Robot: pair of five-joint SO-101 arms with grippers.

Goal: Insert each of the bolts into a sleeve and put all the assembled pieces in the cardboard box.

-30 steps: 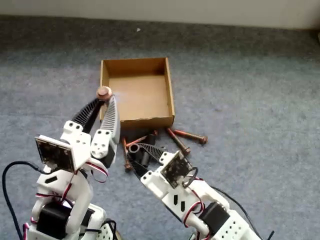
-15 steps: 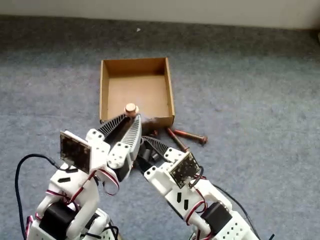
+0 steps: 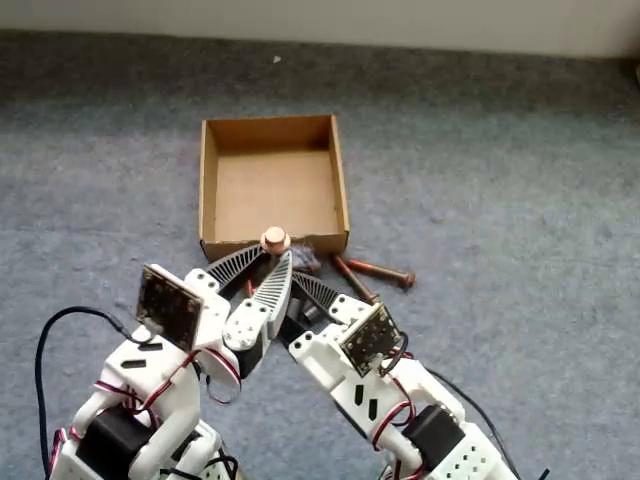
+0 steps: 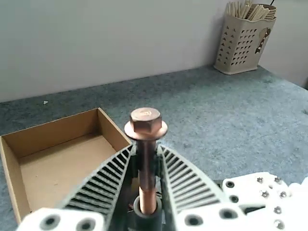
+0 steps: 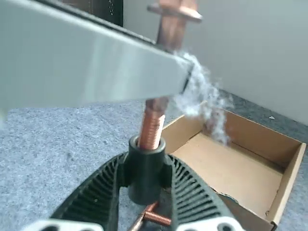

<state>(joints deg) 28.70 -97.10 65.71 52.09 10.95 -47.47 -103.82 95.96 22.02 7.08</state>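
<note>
Copper-coloured flanged bolt (image 4: 146,154), black sleeve (image 5: 144,169)

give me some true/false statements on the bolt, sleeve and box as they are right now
1. The left gripper is shut on an upright bolt. True.
2. The bolt's threaded end sits in the black sleeve held by the right gripper. True.
3. The cardboard box holds assembled pieces. False: nothing lies inside it.
4. No other bolts are near the box. False: loose bolts lie on the carpet beside it.
</note>
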